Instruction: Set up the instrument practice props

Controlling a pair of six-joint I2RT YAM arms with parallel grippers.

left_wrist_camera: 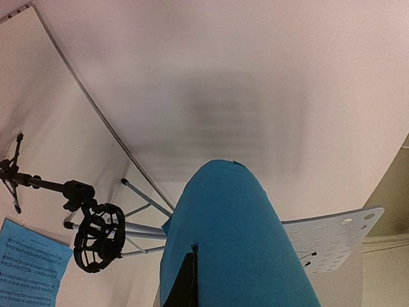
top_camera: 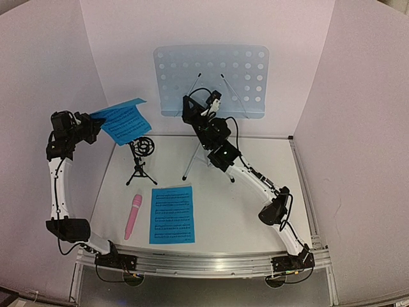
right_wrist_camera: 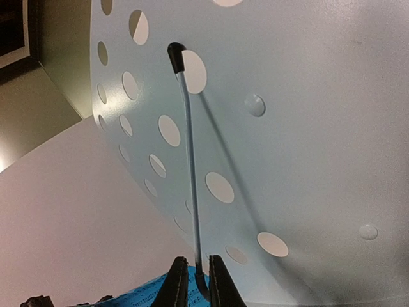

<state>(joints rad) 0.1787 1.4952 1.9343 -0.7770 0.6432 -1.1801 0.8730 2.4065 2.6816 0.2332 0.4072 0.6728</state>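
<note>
**Stand braced, first page on its way in**

The pale-blue music stand (top_camera: 211, 80) is upright at the back of the table on its silver tripod, desk facing the arms. One of its retainer wires (right_wrist_camera: 190, 160) runs down between the fingers of the right gripper (right_wrist_camera: 198, 284), whose jaws are drawn in to a narrow gap around it. I judge the grip is there to lift the wire off the desk so a page can slip beneath.

That page, a sheet-music page (top_camera: 121, 121), hangs in the air to the stand's left, pinched at its edge by the closed left gripper (top_camera: 94, 123) and tilted toward the desk.

The second sheet (top_camera: 171, 214) lies flat near the front. The pink microphone (top_camera: 133, 216) rests just beside it, not yet in the ring of the black mic stand (top_camera: 142, 157) behind.
</note>
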